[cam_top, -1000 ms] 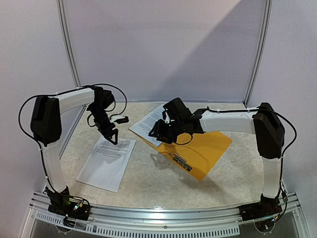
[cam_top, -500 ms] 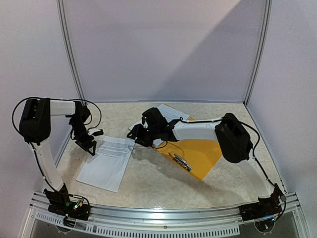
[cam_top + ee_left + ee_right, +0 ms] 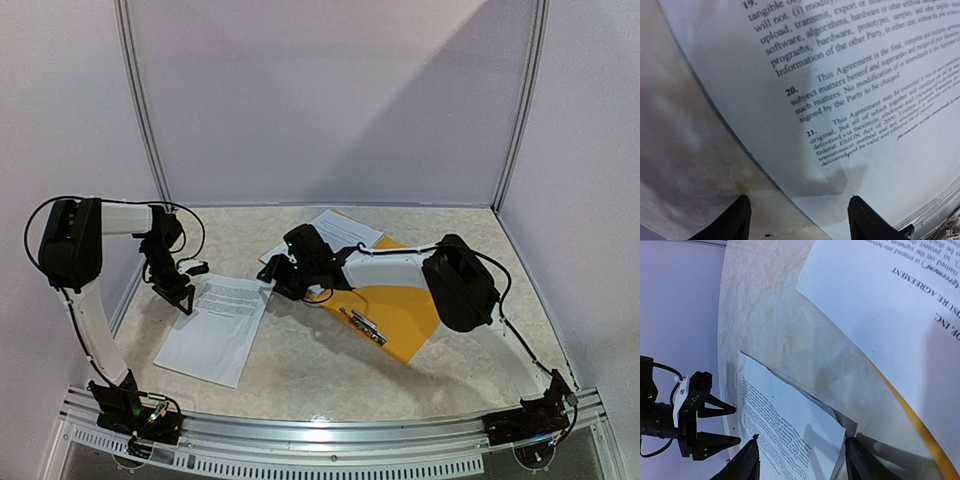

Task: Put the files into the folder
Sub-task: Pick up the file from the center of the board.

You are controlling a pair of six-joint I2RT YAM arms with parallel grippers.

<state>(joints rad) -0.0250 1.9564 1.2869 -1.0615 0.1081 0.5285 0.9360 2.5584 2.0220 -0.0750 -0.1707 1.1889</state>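
Note:
One file sheet [image 3: 215, 330] lies flat on the table left of centre, printed with black text. A second file sheet [image 3: 338, 230] rests on the far part of the open orange-yellow folder [image 3: 415, 300], whose metal clip [image 3: 366, 326] shows near its front. My left gripper [image 3: 185, 298] is open, low over the near sheet's upper left edge; in the left wrist view it [image 3: 799, 222] straddles the sheet [image 3: 865, 75] edge. My right gripper [image 3: 270, 273] is open at that sheet's upper right corner [image 3: 790, 430], and its [image 3: 802, 462] jaws straddle the corner.
The speckled beige table [image 3: 300, 370] is walled by grey panels at the back and sides. The folder's orange edge [image 3: 920, 437] and the second sheet [image 3: 890, 305] lie just right of my right gripper. My left gripper [image 3: 707, 425] shows across the sheet.
Both arms have come down and moved left: the left gripper to the near sheet's left edge, the right gripper from over the folder to that sheet's upper right corner. Little motion in the last half second.

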